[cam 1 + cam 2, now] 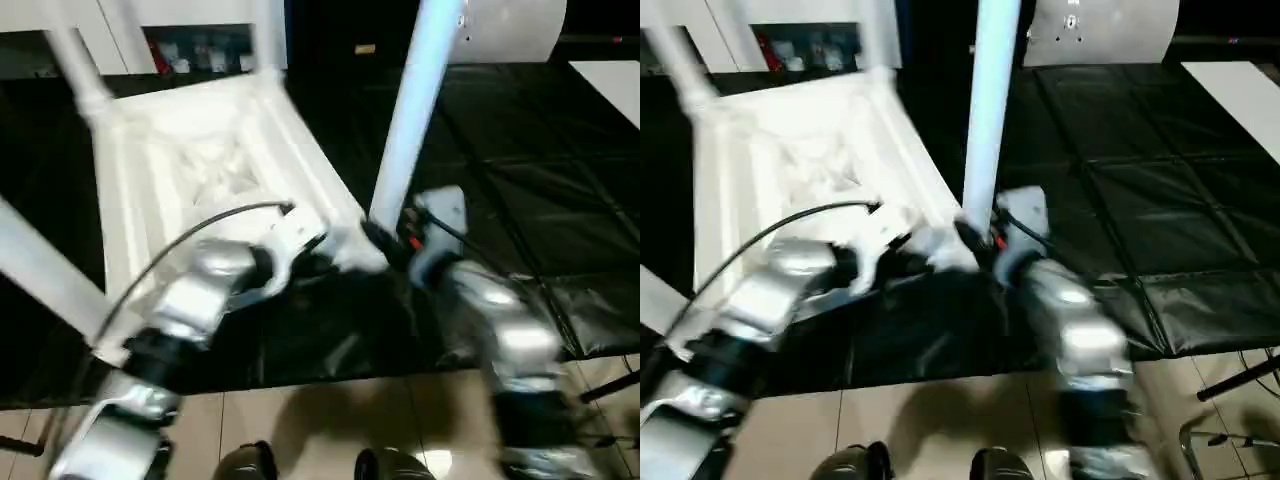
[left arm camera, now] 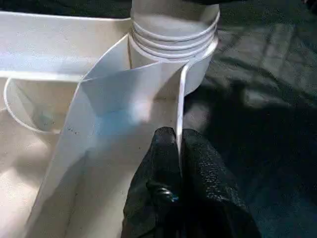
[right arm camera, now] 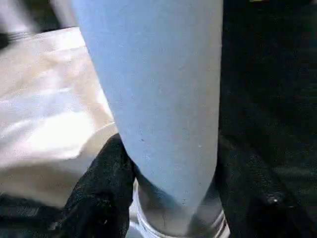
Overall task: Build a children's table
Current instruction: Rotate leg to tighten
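The children's table (image 1: 200, 170) is laid upside down on the black-covered work table (image 1: 530, 170), its ribbed underside turned up and its tube legs raised from the corner sockets. A thin rib beside the near corner socket (image 2: 173, 64) is pinched between the fingers of the left gripper (image 2: 179, 148). The near leg (image 1: 415, 110) is clasped at its base by the right gripper (image 3: 173, 198).

My right gripper (image 3: 173, 198) has its black jaws closed around a long white plastic tube leg (image 3: 158, 99), low near its threaded end. Beside it I see the white plastic table top's underside (image 3: 44, 114), and black tabletop covering (image 3: 267, 99) beyond.
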You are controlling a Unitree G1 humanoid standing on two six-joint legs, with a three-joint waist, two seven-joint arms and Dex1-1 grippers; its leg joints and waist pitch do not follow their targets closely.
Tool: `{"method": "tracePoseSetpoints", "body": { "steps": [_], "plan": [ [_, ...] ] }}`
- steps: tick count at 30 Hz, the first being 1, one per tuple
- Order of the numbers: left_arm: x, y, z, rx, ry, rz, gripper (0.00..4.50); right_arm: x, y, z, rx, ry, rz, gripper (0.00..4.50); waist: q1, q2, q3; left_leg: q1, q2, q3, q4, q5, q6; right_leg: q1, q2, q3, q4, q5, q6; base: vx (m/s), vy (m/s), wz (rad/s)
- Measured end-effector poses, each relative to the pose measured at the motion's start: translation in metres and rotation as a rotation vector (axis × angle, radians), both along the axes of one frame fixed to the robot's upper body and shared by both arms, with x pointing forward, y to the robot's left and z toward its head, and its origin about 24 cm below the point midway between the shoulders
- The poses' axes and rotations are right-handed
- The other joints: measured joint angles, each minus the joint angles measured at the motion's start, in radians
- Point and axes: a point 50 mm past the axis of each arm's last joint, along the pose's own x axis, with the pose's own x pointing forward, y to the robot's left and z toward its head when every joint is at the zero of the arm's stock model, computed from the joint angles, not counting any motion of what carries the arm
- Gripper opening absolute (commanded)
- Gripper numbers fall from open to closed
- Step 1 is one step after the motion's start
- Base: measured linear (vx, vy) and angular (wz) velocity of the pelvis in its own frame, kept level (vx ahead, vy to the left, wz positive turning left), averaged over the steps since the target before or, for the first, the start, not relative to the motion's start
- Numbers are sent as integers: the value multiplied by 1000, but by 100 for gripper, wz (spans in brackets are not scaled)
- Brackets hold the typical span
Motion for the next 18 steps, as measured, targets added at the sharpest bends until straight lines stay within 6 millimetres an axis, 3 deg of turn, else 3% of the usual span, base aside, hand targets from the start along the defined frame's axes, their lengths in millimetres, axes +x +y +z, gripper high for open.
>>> {"method": "tracePoseSetpoints", "body": {
  "steps": [3, 6, 9, 18],
  "plan": [
    [1, -5, 1, -4, -11, 14, 0, 1, 3, 0, -6, -15, -53, 270, 2, 0, 0, -1, 0, 2, -2, 1, 3, 1, 0, 0, -5, 0, 0, 0, 0, 0],
    [0, -6, 1, -3, -13, 13, 0, -1, 5, 0, 10, -22, -73, 280, 4, 0, 0, -1, 0, 2, -3, 1, 6, 2, 0, 0, -7, 1, 0, 0, 0, 0],
    [0, -6, 1, 2, -19, 8, 0, -5, 3, -3, 23, -42, -64, 320, 5, 0, 0, -1, -1, 3, -3, 1, 7, 2, -1, 0, -9, 1, 0, 0, 0, 0],
    [-8, 19, -1, 36, -68, -150, 0, -19, -31, -3, -112, -79, 324, 402, 6, 7, 2, -1, 1, 3, -4, 1, 9, 2, 0, -1, -8, 1, 1, 0, 0, 0]
  ]
}}
